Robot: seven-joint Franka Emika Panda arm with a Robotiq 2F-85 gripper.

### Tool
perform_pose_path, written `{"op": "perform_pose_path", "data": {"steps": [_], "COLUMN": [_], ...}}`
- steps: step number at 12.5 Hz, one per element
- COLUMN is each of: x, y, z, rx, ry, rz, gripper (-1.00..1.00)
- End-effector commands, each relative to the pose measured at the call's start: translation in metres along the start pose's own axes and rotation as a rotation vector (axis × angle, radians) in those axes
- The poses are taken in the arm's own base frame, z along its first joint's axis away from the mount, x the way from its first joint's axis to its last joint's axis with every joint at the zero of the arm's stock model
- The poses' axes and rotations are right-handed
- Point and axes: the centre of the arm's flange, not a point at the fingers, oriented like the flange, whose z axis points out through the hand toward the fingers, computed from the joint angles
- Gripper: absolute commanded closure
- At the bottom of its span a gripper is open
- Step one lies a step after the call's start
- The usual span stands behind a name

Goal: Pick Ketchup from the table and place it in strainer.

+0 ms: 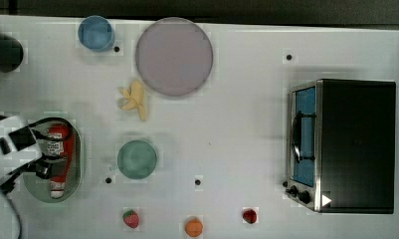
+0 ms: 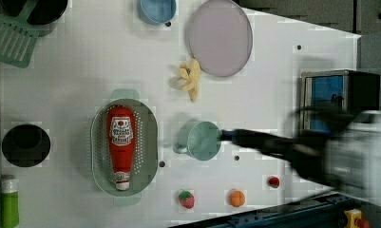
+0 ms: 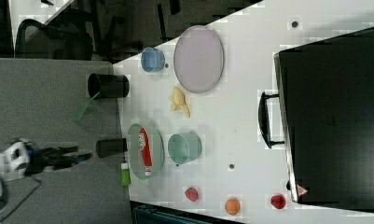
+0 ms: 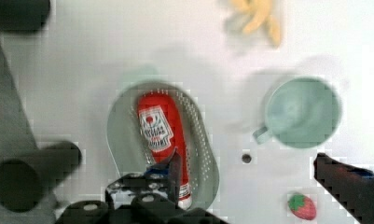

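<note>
The ketchup, a red bottle with a white label, lies on its side inside the strainer, a pale green oval basket with a hole-dotted bottom. The left view shows the same: the ketchup lies lengthwise in the strainer, cap toward the left view's bottom. My gripper hangs above the table, open, with nothing between its fingers. In the wrist view one finger overlaps the ketchup and the other stands far off near a strawberry. The right view shows the gripper at the right view's left of the strainer.
A green mug stands beside the strainer. A banana, a purple plate and a blue cup lie further off. A toaster oven fills the top view's right. A strawberry, an orange and a red fruit line the edge.
</note>
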Motion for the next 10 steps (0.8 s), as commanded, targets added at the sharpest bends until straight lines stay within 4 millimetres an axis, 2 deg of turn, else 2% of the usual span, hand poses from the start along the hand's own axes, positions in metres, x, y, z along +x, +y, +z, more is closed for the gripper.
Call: {"op": "perform_pose_path", "data": {"steps": [1,3,6,8,10], "x": [0.065,0.099,0.144,0.161,0.17], "y": [0.07,0.117,0.194,0.239,0.271], "z": [0.01,-0.016,-0.04,-0.046,-0.047], "rx": [-0.076,-0.051,-0.018,-0.014,-0.029], "ry": [-0.088,-0.062,-0.029,-0.028,-0.03], "rz": [0.219,0.323,0.486,0.569,0.604], "gripper": [-1.0,-1.0,-1.0,-1.0,-1.0]}}
